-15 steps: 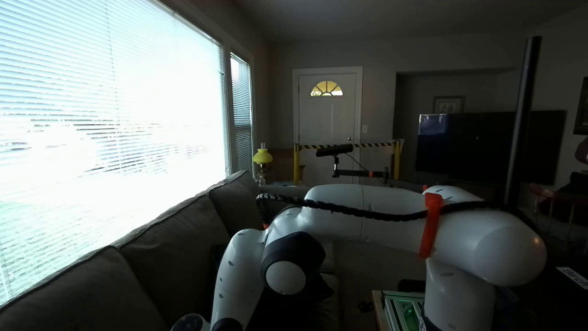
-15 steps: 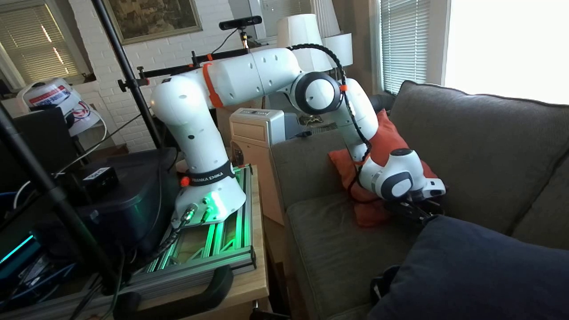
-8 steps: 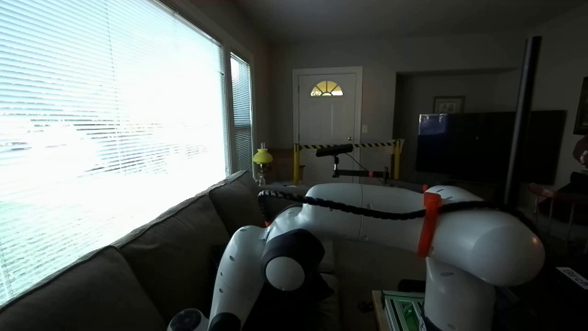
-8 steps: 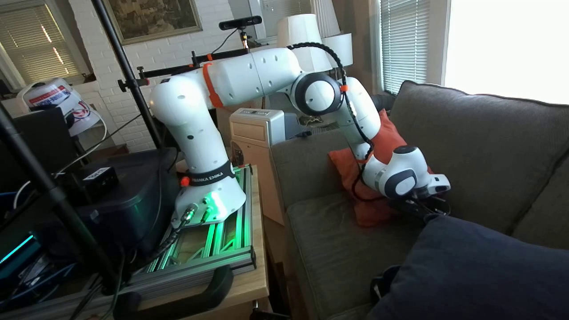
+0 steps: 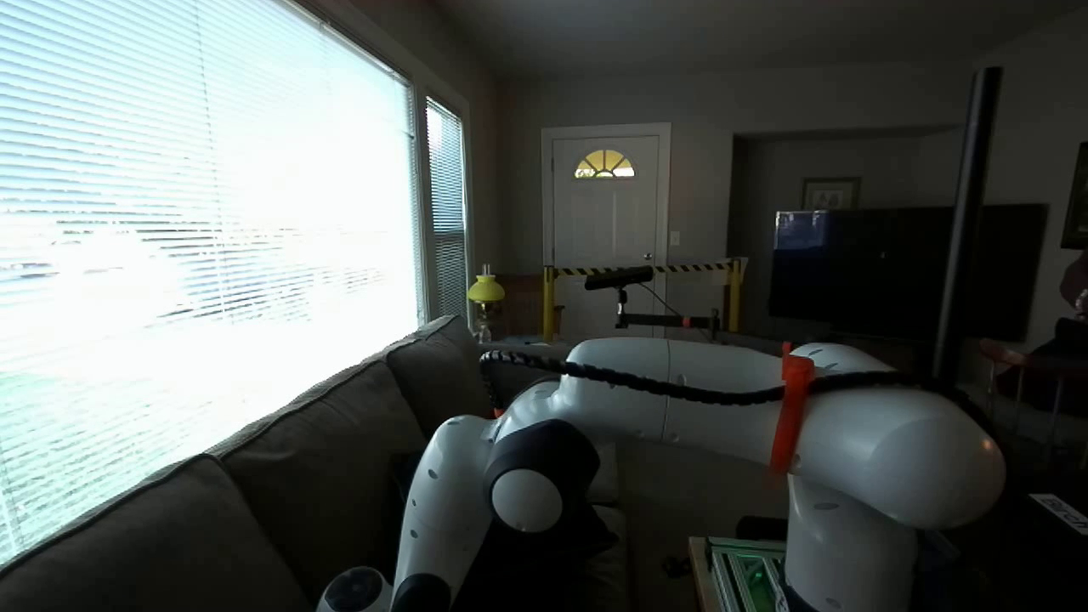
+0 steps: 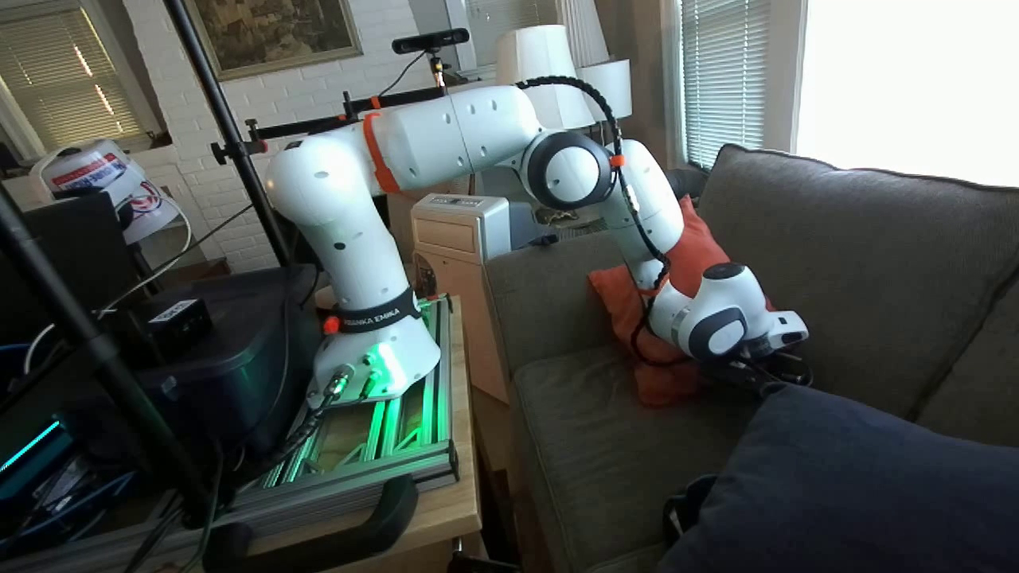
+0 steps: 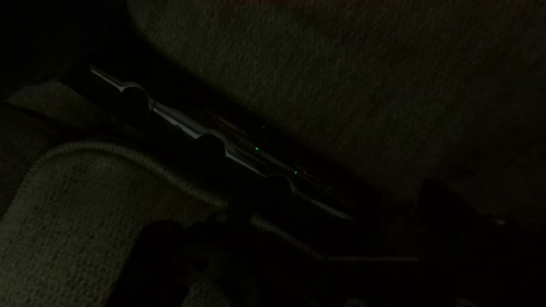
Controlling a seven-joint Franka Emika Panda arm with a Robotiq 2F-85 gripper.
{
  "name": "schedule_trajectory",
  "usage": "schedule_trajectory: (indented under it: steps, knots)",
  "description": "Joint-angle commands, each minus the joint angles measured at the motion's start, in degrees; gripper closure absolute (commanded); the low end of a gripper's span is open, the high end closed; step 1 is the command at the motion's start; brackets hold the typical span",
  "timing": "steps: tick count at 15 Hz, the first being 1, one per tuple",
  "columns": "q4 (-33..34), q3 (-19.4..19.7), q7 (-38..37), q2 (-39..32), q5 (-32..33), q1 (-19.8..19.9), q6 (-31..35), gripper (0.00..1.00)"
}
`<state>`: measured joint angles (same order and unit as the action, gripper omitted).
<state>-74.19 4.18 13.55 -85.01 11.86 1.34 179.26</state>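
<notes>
In the wrist view, which is very dark, my gripper (image 7: 335,197) stands open, with its black fingers (image 7: 441,204) set well apart. A long dark object with a shiny scalloped edge (image 7: 249,155) slants down across the picture, its lower end reaching between the fingers; no contact with them can be made out. Around it is coarse grey couch fabric (image 7: 324,81), and a piped cushion edge (image 7: 106,147) runs alongside. In an exterior view the hand (image 6: 720,318) is low over the couch (image 6: 597,430), close to the backrest, its fingertips too dark to make out.
An orange pillow (image 6: 669,382) lies behind the forearm. A dark blue pillow (image 6: 868,485) is in front of the gripper. The backrest (image 6: 868,263) rises beyond the hand. A black pole (image 6: 227,135) and a camera (image 6: 430,41) on a boom stand near the arm's base.
In an exterior view the hand has shifted slightly right, toward the backrest, and the dark gripper parts beneath it reach farther right. Pillows and couch have stayed put.
</notes>
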Motion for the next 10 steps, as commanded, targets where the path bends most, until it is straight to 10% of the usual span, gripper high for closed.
schedule_trajectory:
  steps: [1, 4, 5, 10]
  knots:
    - [-2.15, 1.55, -1.63, 0.00, 0.06, -0.77, 4.62, 0.00]
    - [-3.37, 2.48, -1.68, 0.00, 0.05, -1.32, 6.54, 0.04]
    - [-3.61, 2.93, -1.83, 0.00, -0.08, -1.62, 6.97, 0.27]
    - [-4.45, 5.04, -2.85, 0.00, -0.74, -2.93, 8.65, 0.55]
